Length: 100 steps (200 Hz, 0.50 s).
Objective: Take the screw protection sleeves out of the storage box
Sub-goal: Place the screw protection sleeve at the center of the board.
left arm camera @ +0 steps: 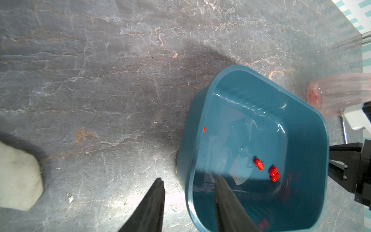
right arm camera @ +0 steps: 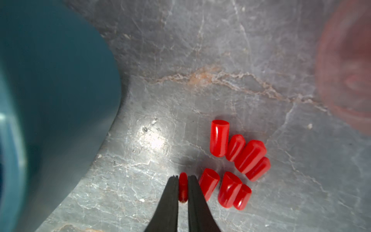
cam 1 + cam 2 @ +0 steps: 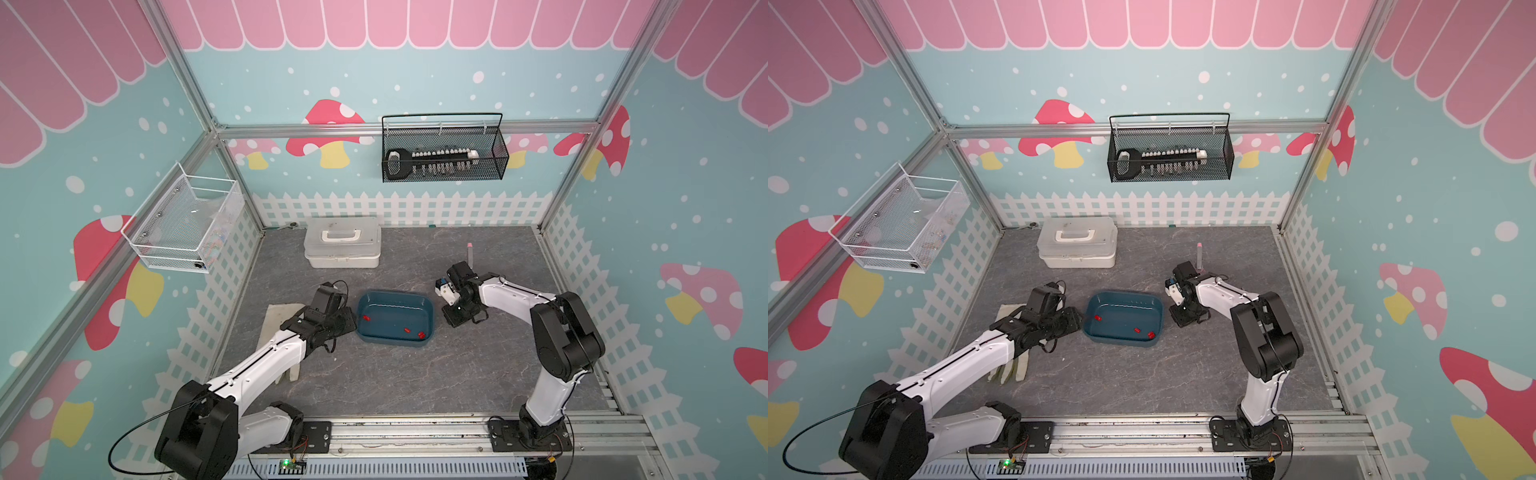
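Storage box (image 3: 395,316): centre of the worktop (image 3: 415,374), long axis parallel to the front edge

Screw protection sleeves (image 2: 250,155): seven lie on their sides on the worktop just beside the box's right end. They form two loose rows with their long axes roughly parallel. A few more sleeves (image 1: 259,164) lie flat on the box floor

Right gripper (image 2: 183,177): pinched narrow on one sleeve, whose long axis runs along the fingers

Left gripper (image 1: 189,178): jaws partly apart, straddling the box's left wall
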Each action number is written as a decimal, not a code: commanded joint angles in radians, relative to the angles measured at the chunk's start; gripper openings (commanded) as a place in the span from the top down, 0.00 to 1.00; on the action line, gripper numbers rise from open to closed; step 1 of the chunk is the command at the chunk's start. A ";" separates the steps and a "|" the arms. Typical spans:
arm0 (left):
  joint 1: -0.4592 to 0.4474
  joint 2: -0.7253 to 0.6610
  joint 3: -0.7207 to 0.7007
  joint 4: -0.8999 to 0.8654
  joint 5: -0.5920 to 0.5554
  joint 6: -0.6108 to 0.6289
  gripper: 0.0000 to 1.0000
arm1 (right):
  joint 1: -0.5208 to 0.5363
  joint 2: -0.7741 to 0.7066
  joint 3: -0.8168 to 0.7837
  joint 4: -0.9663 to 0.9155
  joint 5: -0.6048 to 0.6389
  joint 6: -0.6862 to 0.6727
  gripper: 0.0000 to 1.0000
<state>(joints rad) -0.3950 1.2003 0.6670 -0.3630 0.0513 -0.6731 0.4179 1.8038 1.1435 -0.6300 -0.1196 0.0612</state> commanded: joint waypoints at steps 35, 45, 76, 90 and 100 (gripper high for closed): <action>-0.005 0.001 0.023 -0.007 -0.014 0.010 0.57 | -0.007 0.023 0.032 -0.024 0.025 -0.001 0.86; -0.005 0.001 0.023 -0.008 -0.014 0.010 0.57 | -0.007 0.025 0.034 -0.026 0.027 -0.001 0.85; -0.005 0.002 0.023 -0.007 -0.013 0.010 0.57 | -0.007 0.025 0.039 -0.032 0.030 -0.003 0.84; -0.005 0.002 0.023 -0.008 -0.014 0.010 0.57 | -0.007 0.024 0.042 -0.036 0.031 -0.003 0.84; -0.005 0.004 0.025 -0.007 -0.014 0.012 0.57 | -0.006 0.022 0.043 -0.036 0.029 -0.003 0.83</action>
<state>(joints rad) -0.3950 1.2007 0.6682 -0.3630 0.0513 -0.6731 0.4179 1.8133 1.1610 -0.6395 -0.0971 0.0605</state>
